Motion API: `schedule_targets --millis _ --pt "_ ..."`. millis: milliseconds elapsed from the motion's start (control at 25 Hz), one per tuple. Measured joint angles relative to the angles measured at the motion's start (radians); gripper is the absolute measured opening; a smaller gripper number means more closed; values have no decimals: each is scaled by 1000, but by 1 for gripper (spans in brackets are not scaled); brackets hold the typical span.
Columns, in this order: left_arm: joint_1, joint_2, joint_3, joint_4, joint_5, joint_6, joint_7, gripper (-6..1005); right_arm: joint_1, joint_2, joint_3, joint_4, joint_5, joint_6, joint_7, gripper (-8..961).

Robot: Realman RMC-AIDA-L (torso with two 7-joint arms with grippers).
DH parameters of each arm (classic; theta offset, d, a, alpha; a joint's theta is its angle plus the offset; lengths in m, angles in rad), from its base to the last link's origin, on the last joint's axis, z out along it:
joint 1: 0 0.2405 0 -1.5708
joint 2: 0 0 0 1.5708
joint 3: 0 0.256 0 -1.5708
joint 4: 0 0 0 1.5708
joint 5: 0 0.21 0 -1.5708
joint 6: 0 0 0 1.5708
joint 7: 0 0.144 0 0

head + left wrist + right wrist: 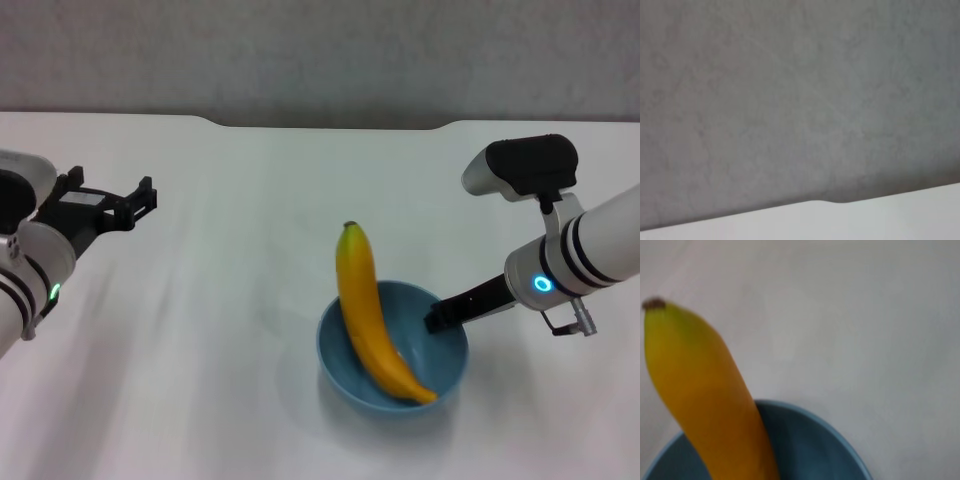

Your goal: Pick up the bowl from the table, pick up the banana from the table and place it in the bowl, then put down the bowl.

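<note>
The light-blue bowl [449,366] is at the middle right of the white table [200,360]. The yellow banana [366,312] lies in it, with its stem end sticking out over the far rim. My right gripper [436,316] is shut on the bowl's right rim. I cannot tell whether the bowl rests on the table or hangs just above it. The right wrist view shows the banana [705,400] leaning out of the bowl [810,440]. My left gripper [140,202] is open and empty, held above the table at the far left, well away from the bowl.
The table's far edge has a shallow dark notch [330,124] before a grey wall [320,50]. The left wrist view shows only that wall [790,100] and a strip of table [890,215]. Bare tabletop lies around the bowl.
</note>
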Motion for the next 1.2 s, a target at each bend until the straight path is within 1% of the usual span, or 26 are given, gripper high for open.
schedule_targets --millis 120,240,320,360,400,760,840,960,1040,1120,1200 --pt "-3 0 0 6 0 0 -7 901 -5 1 -1 -9 1 -2 -19 182" --pt "-5 0 0 7 0 0 -8 900 -20 4 -6 -31 1 -10 -48 294" --pt "-5 0 0 7 0 0 -8 900 -41 6 -11 -73 2 -18 -58 369" --pt "-4 0 0 8 0 0 -9 899 -71 6 -10 -133 6 -23 -58 392" --pt "-2 0 -2 8 0 0 -9 899 -71 6 -10 -133 6 -23 -58 415" --pt "9 1 -10 12 0 0 -24 897 -242 4 -2 -405 13 -2 -59 620" --pt "13 3 -10 12 0 -1 -38 896 -288 2 -2 -475 13 -15 -66 683" --pt "16 5 -6 25 6 0 -44 895 -363 3 -3 -576 18 -79 -129 777" --pt "14 4 -4 31 8 1 -43 895 -413 6 -15 -604 58 -155 -196 775" --pt "13 3 -1 41 8 3 -45 894 -445 6 -26 -604 144 -217 -263 774" --pt "17 2 -1 43 6 8 -53 894 -484 6 -32 -600 263 -288 -373 772"
